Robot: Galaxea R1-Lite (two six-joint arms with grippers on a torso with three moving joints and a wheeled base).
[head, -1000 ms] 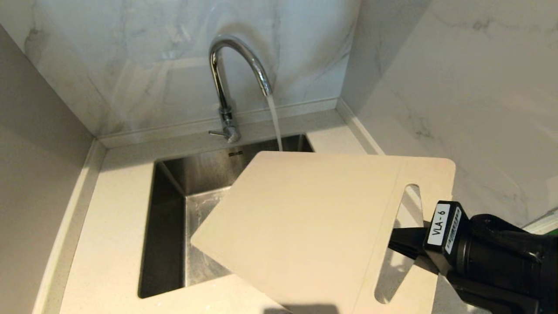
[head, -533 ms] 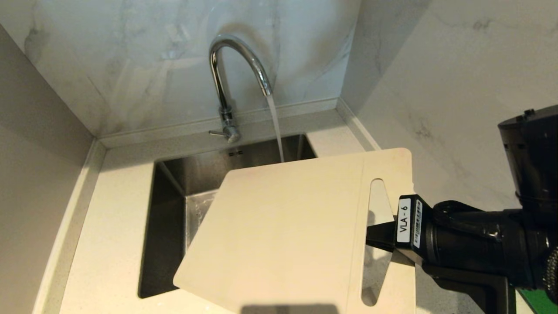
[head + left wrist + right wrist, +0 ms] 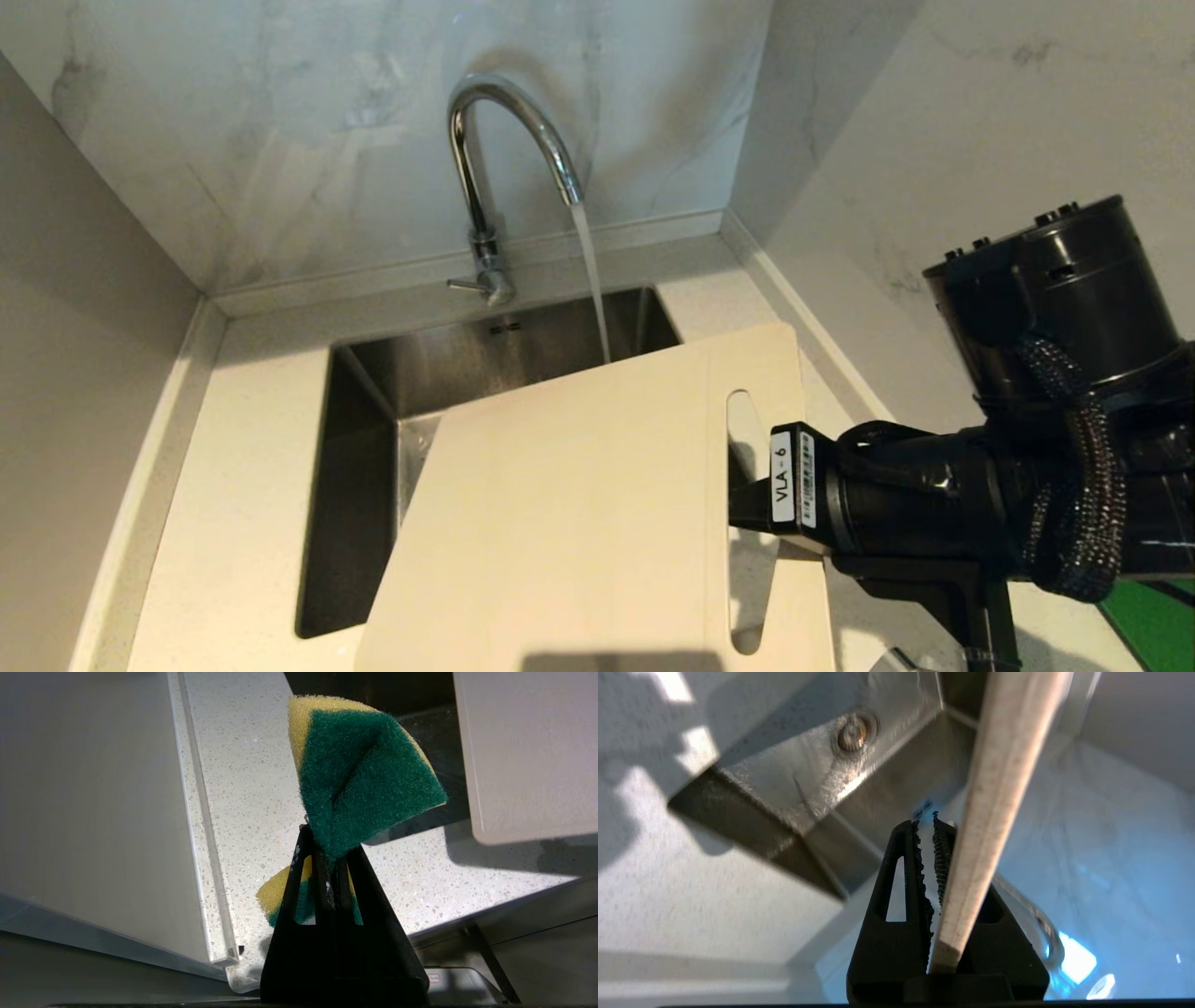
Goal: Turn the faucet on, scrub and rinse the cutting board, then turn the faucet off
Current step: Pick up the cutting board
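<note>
Clamped hard on the handle end of the cutting board (image 3: 579,523), my right gripper (image 3: 747,509) comes in from the right and holds the board in the air, tilted, over the near right part of the sink (image 3: 359,485). The right wrist view shows the board (image 3: 994,802) edge-on between my toothed pads, which grip the narrow strip beside the handle slot. My left gripper (image 3: 329,877) is outside the head view, up above the near side of the counter (image 3: 243,812), and its fingers are pinched tight on the green-and-yellow sponge (image 3: 364,774), which is folded between them.

The faucet (image 3: 509,140) stands at the far edge of the sink and runs; its stream (image 3: 593,280) falls into the basin just beyond the board's far edge, and I cannot tell whether it touches the board.

What worries me is the grip. I hold a wide, thin plate by one narrow strip at its end, so its weight hangs well away from my pads. Once water hits the plastic it turns slick, and the board may pivot or slide out into the basin. Scrubbing adds to that: if my left side presses the sponge on the far corner, the board could twist in my right pads. Water striking a tilted face may also run or splash onto the counter. The sponge, pinched at a fold, could pull free under a hard stroke.
</note>
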